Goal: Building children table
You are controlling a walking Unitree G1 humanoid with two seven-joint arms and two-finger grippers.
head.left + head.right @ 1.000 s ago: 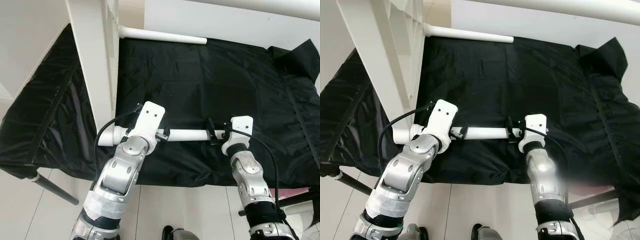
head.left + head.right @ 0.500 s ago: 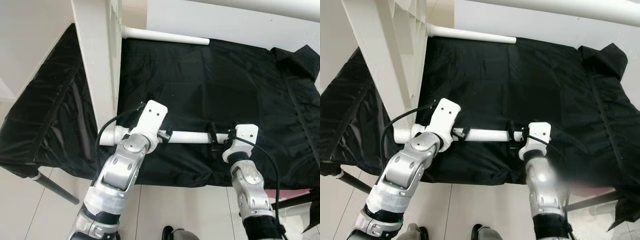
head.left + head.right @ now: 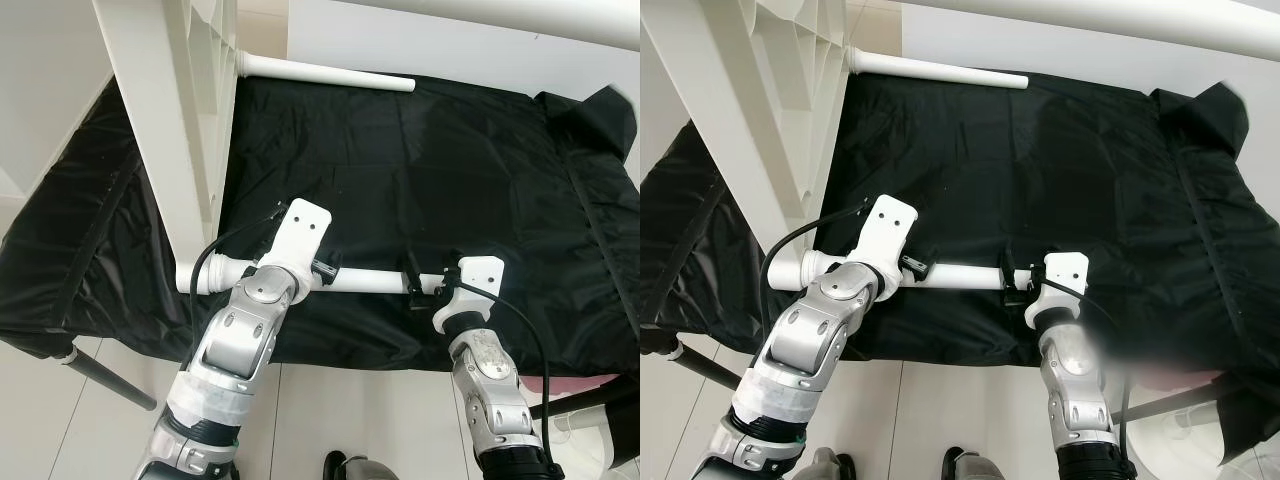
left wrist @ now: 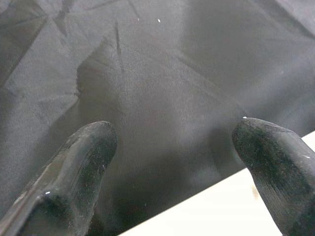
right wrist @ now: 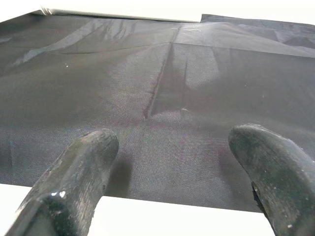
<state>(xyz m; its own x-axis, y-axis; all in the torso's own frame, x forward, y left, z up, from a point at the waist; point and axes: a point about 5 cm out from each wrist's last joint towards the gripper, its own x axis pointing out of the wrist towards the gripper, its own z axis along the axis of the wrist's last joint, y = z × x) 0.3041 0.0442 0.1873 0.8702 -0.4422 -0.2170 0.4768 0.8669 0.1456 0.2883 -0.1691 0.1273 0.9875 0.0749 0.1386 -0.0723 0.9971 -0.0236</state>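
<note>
Left hand (image 3: 322,268) and right hand (image 3: 418,287), fingers spread wide, bracketed the white table leg (image 3: 365,281) between them on the black cloth (image 3: 420,150), steadying it for assembly.

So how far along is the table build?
Well along. Part of it looks joined already. In hand: both grippers, left and right, fingers open, straddle one white leg on the black cloth. Left: fitting it to the tabletop; a second leg is already attached.

A black cloth (image 3: 420,160) is covering the work surface, wrinkling and draping over its left and right edges. A dark metal support leg (image 3: 105,378) is angling down below the left corner onto pale tiled floor (image 3: 60,430).
</note>
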